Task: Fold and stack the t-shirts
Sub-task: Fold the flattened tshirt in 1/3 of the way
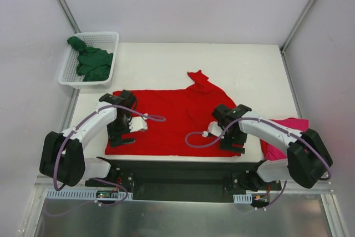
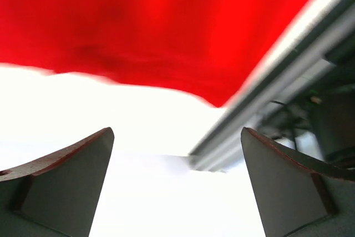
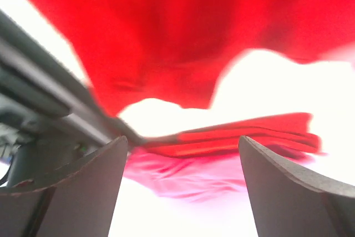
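- Red t-shirt [image 1: 177, 120]: spread mostly flat over the near half of the white table [image 1: 244, 65], long axis running 9 to 3 o'clock in the top view.
- Near hem lying along the table's 6 o'clock edge. One bunched, pointed flap [image 1: 199, 79] poking toward 12 o'clock, a little right of the shirt's middle.
- Left gripper [image 1: 122, 135]: above the shirt's 9 o'clock end, fingers spread wide with nothing between them.
- From the left wrist: red cloth filling the top of the view, bare white table below it, and the metal edge rail [image 2: 277, 81] slanting down the right side.
- Right gripper [image 1: 233, 141]: above the shirt's 3 o'clock end, close to the 6 o'clock edge, fingers likewise wide apart and clamped on nothing.
- From the right wrist: a folded red edge [image 3: 238, 134] lying crosswise beyond the fingertips, with pink cloth just below it.
- Magenta-pink t-shirt [image 1: 285, 131]: crumpled at about 4 o'clock on the table, just beside the red shirt's right end and partly hidden by the right arm.
- Dark green t-shirt [image 1: 91, 62]: bunched inside the white mesh basket [image 1: 105, 35] at 10 o'clock, well apart from the red one.
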`<state>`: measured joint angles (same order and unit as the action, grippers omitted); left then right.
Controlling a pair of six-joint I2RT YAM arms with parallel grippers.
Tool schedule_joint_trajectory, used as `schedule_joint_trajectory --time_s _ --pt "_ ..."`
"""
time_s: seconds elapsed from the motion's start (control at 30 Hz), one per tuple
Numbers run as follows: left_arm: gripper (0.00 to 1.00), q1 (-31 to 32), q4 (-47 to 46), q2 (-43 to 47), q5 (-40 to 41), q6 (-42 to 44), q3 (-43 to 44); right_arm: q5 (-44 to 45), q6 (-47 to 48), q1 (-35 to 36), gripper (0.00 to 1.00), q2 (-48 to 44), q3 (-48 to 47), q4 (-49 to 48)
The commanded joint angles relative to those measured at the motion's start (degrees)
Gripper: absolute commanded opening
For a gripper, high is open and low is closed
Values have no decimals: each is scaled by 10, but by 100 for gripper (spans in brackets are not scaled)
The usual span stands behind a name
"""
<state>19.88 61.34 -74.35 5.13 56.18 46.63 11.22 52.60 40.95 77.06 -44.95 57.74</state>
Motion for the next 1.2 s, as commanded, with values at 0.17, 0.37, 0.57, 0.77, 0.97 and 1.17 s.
schedule_joint_trajectory --time_s 0.17,0.37,0.57,0.77,0.97,1.17 --pt "99 -4 -112 -77 15 -54 127 4 1 -41 84 43 -137 -66" --pt "99 -4 -181 -182 -6 -91 147 -32 3 -70 84 149 -170 -104" --pt "99 -4 -205 -243 5 -76 175 -71 -21 -95 83 220 -219 -93" --pt "99 -3 -213 -294 2 -79 205 -45 -17 -101 84 233 -207 -135" --pt "99 -3 -223 -321 7 -72 213 19 -10 -105 83 261 -200 -185" --pt "98 -3 -240 -343 17 -72 222 45 -13 -112 83 291 -219 -213"
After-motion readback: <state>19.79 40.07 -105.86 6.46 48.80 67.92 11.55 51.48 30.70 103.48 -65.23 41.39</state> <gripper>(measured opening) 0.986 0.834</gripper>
